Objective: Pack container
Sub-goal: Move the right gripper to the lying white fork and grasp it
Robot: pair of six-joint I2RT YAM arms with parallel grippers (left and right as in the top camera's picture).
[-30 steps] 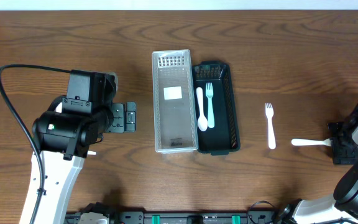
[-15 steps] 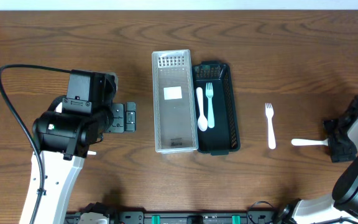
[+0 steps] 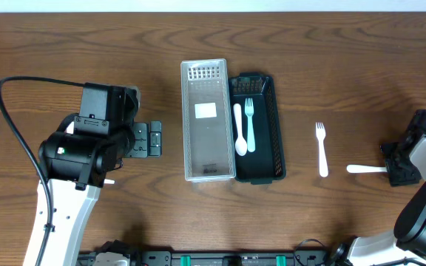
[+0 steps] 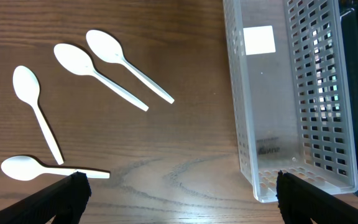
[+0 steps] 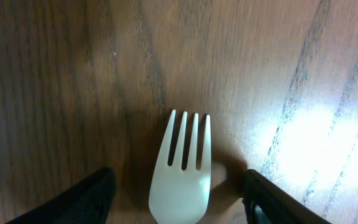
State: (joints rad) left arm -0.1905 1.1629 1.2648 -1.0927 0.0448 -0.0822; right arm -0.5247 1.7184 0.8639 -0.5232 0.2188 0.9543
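evidently the right gripper (image 3: 396, 165) was the nearer one: at the far right of the overhead view its jaws stood apart on either side of a white fork (image 5: 180, 171), not yet closed. the fork lay flat on the counter (image 3: 346, 74), long axis left-to-right, running from the jaws toward the black basket (image 3: 276, 125) at centre. the left gripper (image 4: 182, 186) hung spread and empty above loose spoons (image 4: 98, 74).

Left claw (image 4: 179, 202) spread wide, pointing downward, right claw (image 5: 179, 198) parted too, both dark fingers (image 5: 73, 196) low
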